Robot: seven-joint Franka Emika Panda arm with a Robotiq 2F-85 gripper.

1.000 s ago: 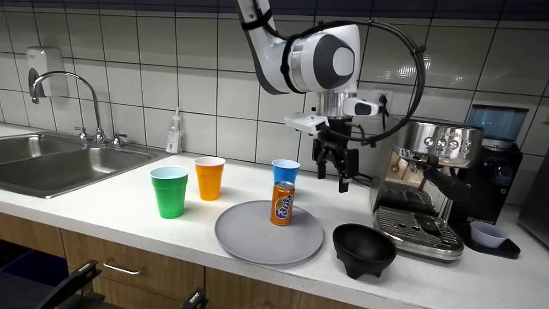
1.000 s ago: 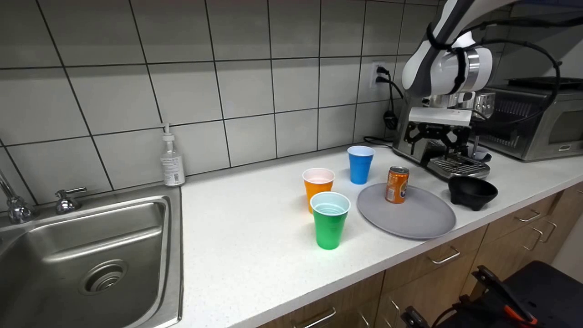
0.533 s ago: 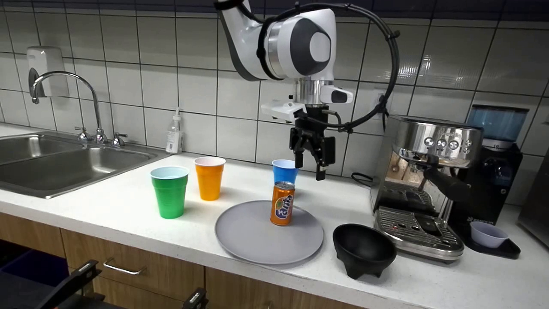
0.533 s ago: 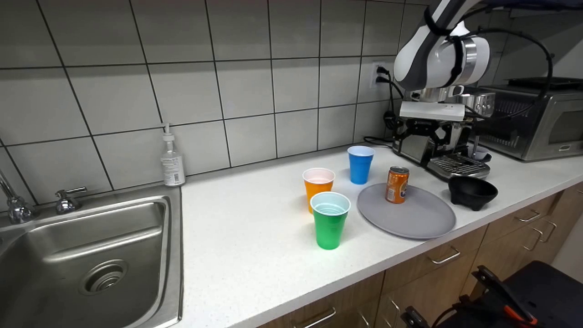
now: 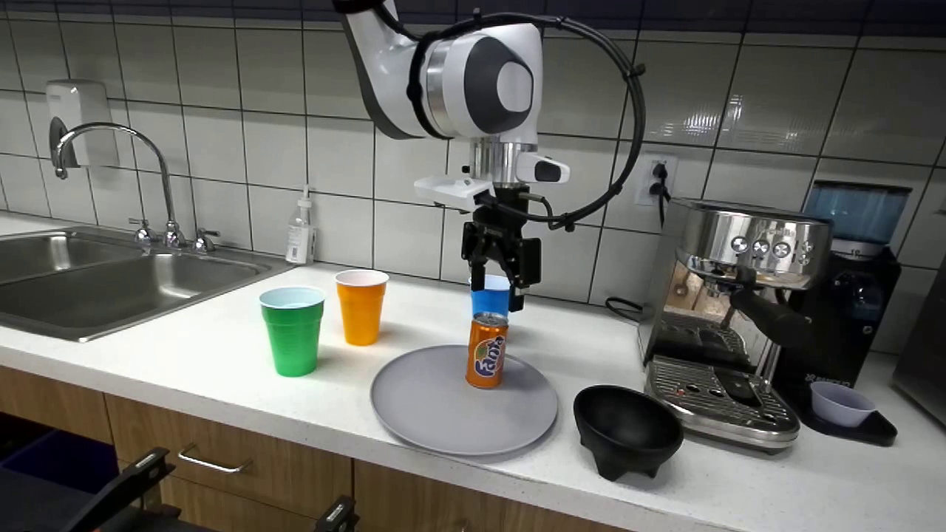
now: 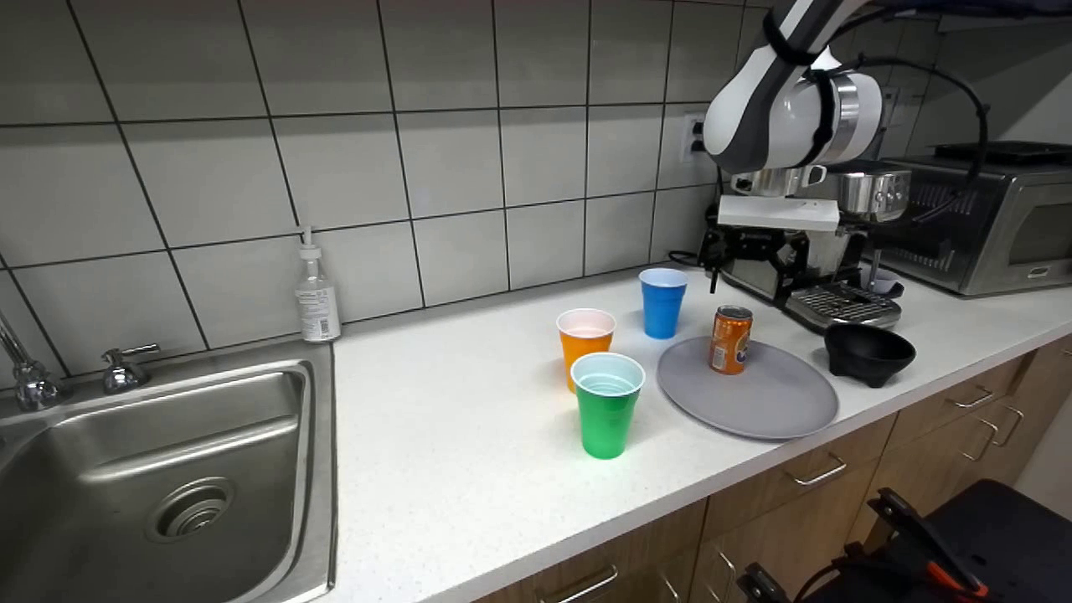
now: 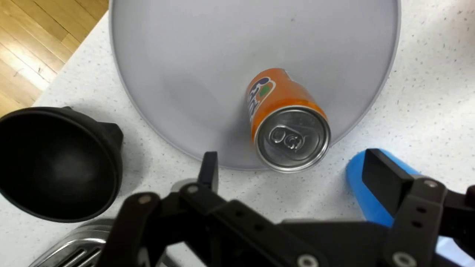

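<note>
My gripper [image 5: 497,291] is open and empty, above the counter near an orange Fanta can [image 5: 486,351]. In the wrist view, the fingers of the gripper [image 7: 292,159] are wide apart. The can [image 7: 284,92] stands upright on a round grey plate [image 5: 436,410], toward its back edge, below and ahead of the fingers. A blue cup [image 6: 662,306] stands behind the plate. In the wrist view one finger partly covers the blue cup [image 7: 358,181]. An orange cup [image 5: 361,310] and a green cup [image 5: 293,336] stand upright beside the plate, on the sink side.
A black footed bowl [image 5: 621,454] stands beside the plate near the counter's front edge. An espresso machine [image 5: 754,255] and a grinder [image 5: 850,325] stand behind it. A sink [image 6: 318,502] and a soap bottle [image 6: 318,301] are at the opposite end. A microwave [image 6: 997,226] stands far back.
My arm and open gripper have moved away from the espresso machine, sideways toward the can and blue cup, rising slightly at first. The objects on the counter have not moved.
</note>
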